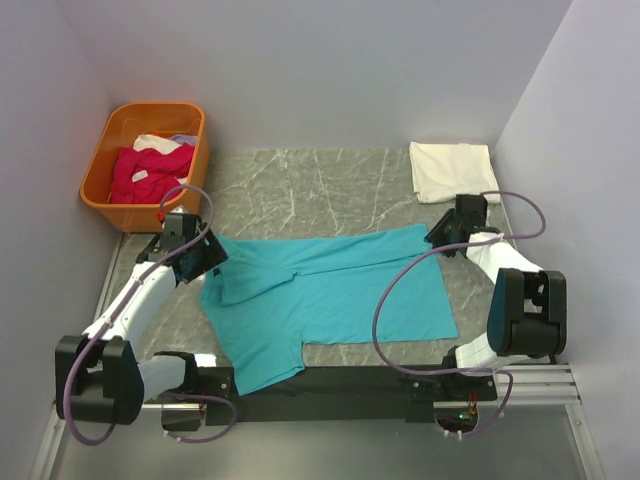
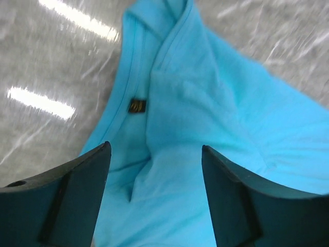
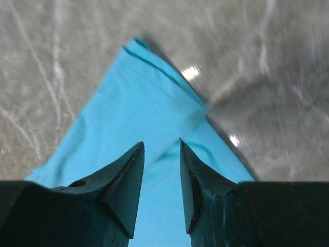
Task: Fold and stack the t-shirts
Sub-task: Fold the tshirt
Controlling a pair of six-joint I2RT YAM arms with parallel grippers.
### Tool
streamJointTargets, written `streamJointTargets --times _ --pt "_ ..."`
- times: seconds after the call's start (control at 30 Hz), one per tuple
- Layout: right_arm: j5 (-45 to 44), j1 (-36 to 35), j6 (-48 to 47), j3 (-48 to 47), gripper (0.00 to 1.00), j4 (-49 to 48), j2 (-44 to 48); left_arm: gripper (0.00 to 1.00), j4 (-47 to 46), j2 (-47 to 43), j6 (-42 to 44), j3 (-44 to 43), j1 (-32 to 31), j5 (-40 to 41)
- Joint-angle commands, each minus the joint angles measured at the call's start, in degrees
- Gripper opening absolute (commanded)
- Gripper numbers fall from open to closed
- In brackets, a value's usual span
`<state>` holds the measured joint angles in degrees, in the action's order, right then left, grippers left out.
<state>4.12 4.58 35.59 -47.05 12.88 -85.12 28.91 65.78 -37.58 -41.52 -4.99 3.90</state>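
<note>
Teal shirt (image 1: 340, 290) mid-table, far edge partly turned over; both grippers at its far corners.

Left gripper (image 2: 155, 149) wide open above the collar, near the label (image 2: 136, 105). Right gripper (image 3: 162, 144) narrow over the far-right corner, no cloth seen pinched. White shirt (image 1: 452, 170) lies folded far right; pink ones (image 1: 145, 170) sit in the basket (image 1: 100, 165) far left. For a straight fold, I'd pinch both layers at each corner and move both arms together.

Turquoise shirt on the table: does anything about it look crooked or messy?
The turquoise t-shirt lies skewed across the table, its far edge folded over unevenly and one sleeve poking out toward the near edge. The white t-shirt is folded neatly.
</note>
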Motion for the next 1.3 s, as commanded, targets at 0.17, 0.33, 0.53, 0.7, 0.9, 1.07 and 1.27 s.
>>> streamJointTargets --times 0.17,0.33,0.53,0.7,0.9,1.07,1.27 --pt "3.7 1.4 -6.8 -11.3 0.41 -4.1 -8.4 0.65 -11.0 13.8 2.6 -8.2 0.5 3.1" --pt "2.7 2.5 -8.4 -16.4 0.41 -2.8 -13.6 0.56 -13.5 20.6 4.2 -13.0 0.4 3.3" --pt "6.3 3.7 -9.1 -21.3 0.41 -0.3 -20.0 0.49 -13.7 26.1 4.6 -16.4 0.4 3.9" --pt "8.1 3.7 -9.0 -23.1 0.41 0.3 -23.3 0.44 -13.6 28.8 4.5 -17.3 0.4 4.9" --pt "10.6 3.6 -9.9 -24.0 0.42 0.5 -25.6 0.43 -13.6 29.9 4.4 -16.7 0.4 6.1" --pt "13.2 3.6 -10.8 -23.1 0.42 -0.3 -25.5 0.40 -13.6 31.0 4.1 -16.2 0.4 6.6" --pt "13.9 3.2 -12.5 -22.7 0.42 0.9 -25.3 0.34 -13.8 30.6 4.0 -15.7 0.3 6.8"
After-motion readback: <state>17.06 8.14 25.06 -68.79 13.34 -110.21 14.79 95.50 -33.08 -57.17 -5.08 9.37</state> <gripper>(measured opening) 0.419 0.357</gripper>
